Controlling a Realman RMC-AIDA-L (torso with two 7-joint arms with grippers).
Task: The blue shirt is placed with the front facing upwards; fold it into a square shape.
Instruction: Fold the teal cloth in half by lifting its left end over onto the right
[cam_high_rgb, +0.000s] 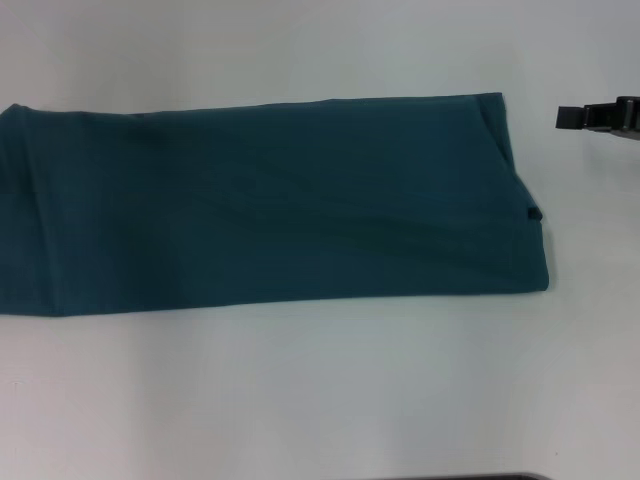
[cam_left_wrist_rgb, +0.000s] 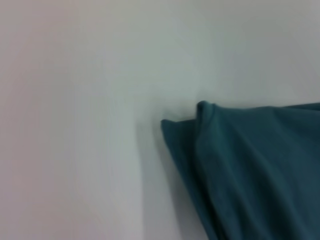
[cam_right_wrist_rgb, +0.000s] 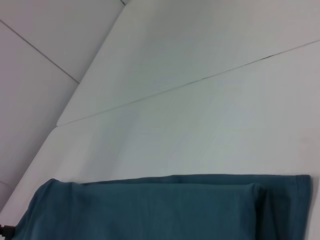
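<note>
One long band of the blue shirt (cam_high_rgb: 270, 205) could skew (right gripper (cam_high_rgb: 598, 117) off-cloth, grip state unclear) when folded.

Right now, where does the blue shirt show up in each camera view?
Head view: the blue shirt lies as a long folded band across the white table, running off the left edge.
Left wrist view: one folded end at lower right.
Right wrist view: a strip along the bottom edge.
Shared landmark: the white table.
</note>
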